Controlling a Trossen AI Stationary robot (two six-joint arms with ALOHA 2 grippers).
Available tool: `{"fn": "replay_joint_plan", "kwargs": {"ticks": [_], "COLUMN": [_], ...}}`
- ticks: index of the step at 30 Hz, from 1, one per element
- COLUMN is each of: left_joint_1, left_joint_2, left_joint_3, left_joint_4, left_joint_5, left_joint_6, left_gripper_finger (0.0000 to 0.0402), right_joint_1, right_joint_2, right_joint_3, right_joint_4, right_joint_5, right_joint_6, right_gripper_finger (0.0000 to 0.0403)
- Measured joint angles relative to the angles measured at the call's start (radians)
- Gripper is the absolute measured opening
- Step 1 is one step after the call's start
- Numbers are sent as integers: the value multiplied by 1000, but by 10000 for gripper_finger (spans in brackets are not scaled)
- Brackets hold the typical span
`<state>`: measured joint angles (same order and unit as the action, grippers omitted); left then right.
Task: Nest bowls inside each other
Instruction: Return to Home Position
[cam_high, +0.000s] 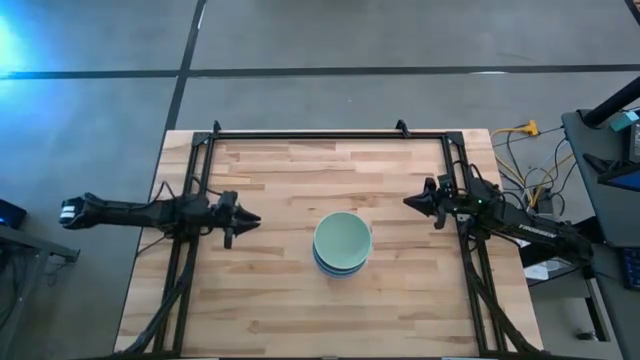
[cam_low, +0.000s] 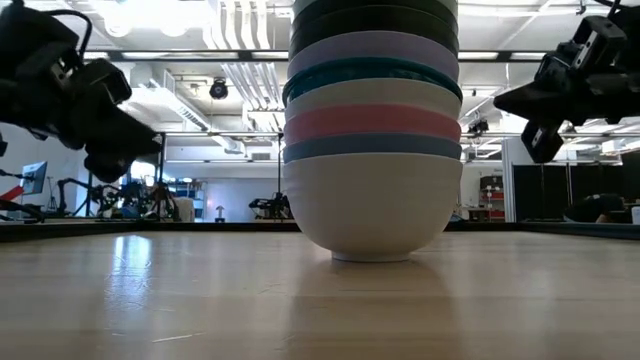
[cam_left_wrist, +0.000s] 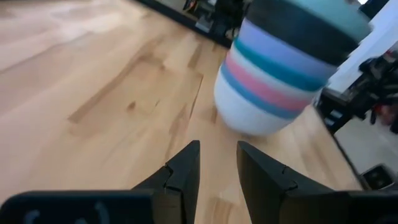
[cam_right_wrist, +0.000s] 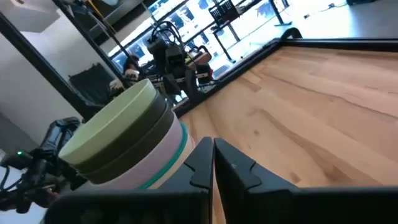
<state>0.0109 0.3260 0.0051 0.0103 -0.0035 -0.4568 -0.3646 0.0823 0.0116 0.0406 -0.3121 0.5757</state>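
Note:
The bowls stand nested in one stack (cam_high: 342, 243) near the table's middle, a white bowl (cam_low: 372, 205) at the bottom resting on the wood, then blue, pink, white, teal, lavender and black rims above it, and a pale green bowl (cam_right_wrist: 112, 121) on top. The stack also shows in the left wrist view (cam_left_wrist: 280, 68). My left gripper (cam_high: 252, 219) hovers left of the stack, a small gap between its fingers (cam_left_wrist: 216, 163), empty. My right gripper (cam_high: 408, 202) hovers right of the stack, fingers shut (cam_right_wrist: 212, 158), empty.
A black metal frame (cam_high: 330, 133) runs along the table's far edge and down both sides. Bare wood lies all around the stack. Cables and equipment (cam_high: 530, 160) sit beyond the table's right edge.

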Motion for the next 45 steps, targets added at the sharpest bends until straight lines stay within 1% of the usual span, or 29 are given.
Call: {"fn": "replay_joint_plan", "kwargs": {"ticks": [8, 15, 45], "left_joint_1": [0, 0, 0], "left_joint_2": [111, 172, 350], "left_joint_3": [0, -1, -1], "left_joint_4": [16, 26, 34], "left_joint_5": [0, 0, 0], "left_joint_6": [-5, -6, -6], "left_gripper_finger": [90, 90, 90], "right_joint_1": [0, 0, 0], "right_joint_2": [-1, -1, -1], "right_joint_3": [0, 0, 0], "right_joint_4": [0, 0, 0], "right_joint_5": [1, 1, 2], "right_joint_6": [12, 15, 15], "right_gripper_finger": [8, 8, 8]}}
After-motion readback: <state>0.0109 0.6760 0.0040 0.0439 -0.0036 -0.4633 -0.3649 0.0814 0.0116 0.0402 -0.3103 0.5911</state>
